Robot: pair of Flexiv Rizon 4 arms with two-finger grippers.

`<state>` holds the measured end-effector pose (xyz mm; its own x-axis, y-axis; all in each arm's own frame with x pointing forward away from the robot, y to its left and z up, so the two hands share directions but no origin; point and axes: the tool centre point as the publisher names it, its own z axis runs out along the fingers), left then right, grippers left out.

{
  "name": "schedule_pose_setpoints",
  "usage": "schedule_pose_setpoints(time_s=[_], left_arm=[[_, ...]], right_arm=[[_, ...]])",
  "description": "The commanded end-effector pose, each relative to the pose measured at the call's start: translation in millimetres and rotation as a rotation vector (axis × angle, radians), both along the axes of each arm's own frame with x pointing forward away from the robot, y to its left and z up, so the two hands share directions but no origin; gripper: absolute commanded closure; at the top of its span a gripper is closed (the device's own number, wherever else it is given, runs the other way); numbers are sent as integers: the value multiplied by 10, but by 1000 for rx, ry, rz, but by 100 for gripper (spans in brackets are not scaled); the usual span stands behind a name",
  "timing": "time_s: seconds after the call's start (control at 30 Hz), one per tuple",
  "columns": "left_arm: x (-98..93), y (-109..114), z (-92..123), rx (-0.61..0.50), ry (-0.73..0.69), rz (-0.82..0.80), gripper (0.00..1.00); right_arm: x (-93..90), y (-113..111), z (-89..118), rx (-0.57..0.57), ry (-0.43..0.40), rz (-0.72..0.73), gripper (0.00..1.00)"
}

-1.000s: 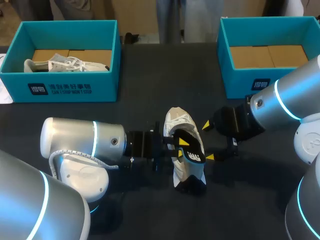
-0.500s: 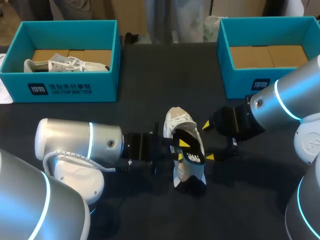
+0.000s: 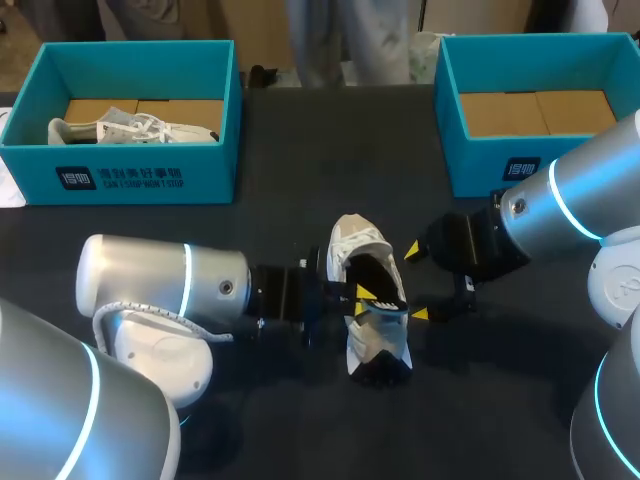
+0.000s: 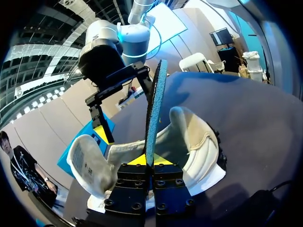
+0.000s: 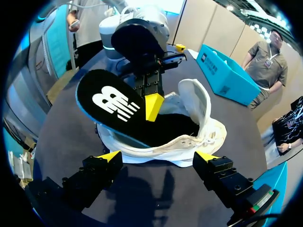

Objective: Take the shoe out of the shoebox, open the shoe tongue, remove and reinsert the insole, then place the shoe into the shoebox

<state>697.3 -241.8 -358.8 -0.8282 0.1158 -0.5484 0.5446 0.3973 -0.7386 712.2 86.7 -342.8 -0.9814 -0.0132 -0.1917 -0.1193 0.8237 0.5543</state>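
Right wrist view: flat black blue-edged insole (image 5: 113, 106) above white fabric shoe (image 5: 198, 101)

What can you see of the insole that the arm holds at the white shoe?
The insole is a thin, flat, foot-shaped pad. It is black on top with a white printed logo, blue along its edge, and looks like foam. The left gripper is shut on it, with a yellow-tipped finger on each face. It slants, one end down inside the white shoe and the other sticking out of the opening.
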Motion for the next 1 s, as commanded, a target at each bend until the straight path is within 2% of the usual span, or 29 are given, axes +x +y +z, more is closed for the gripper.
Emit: schedule_pose_setpoints(time_s=[0.03,0.23,0.37,0.4,0.43,0.47,0.5,0.57,0.8,0.83,0.93,0.97,1.0], left_arm=[[43,-18,-39,11,-4,10,100],[113,-25,-70,12,-7,28,100],[87,-49,2,0,-8,20,100],[65,-52,35,-5,-10,15,82],[44,-54,63,-10,-12,8,69],[23,-53,94,-16,-14,5,68],[2,-50,122,-19,-14,1,63],[-35,-39,173,-26,-17,-4,61],[-119,10,263,-43,-20,-15,61],[-125,14,263,-45,-19,-15,71],[-148,17,243,-48,-15,-15,76],[-154,8,226,-48,-11,-17,81],[-152,0,209,-46,-7,-20,91]], right_arm=[[-8,6,-2,-2,-2,-2,0],[-8,6,-2,-2,-2,-2,0],[-8,6,-2,-2,-2,-2,0],[-8,6,-2,-2,-2,-2,0],[-8,6,-2,-2,-2,-2,0],[-8,6,-2,-2,-2,-2,0],[-8,6,-2,-2,-2,-2,0],[-8,6,-2,-2,-2,-2,0],[-8,6,-2,-2,-2,-2,0],[-8,6,-2,-2,-2,-2,0],[-8,6,-2,-2,-2,-2,0],[-8,6,-2,-2,-2,-2,0],[-8,6,-2,-2,-2,-2,0]])
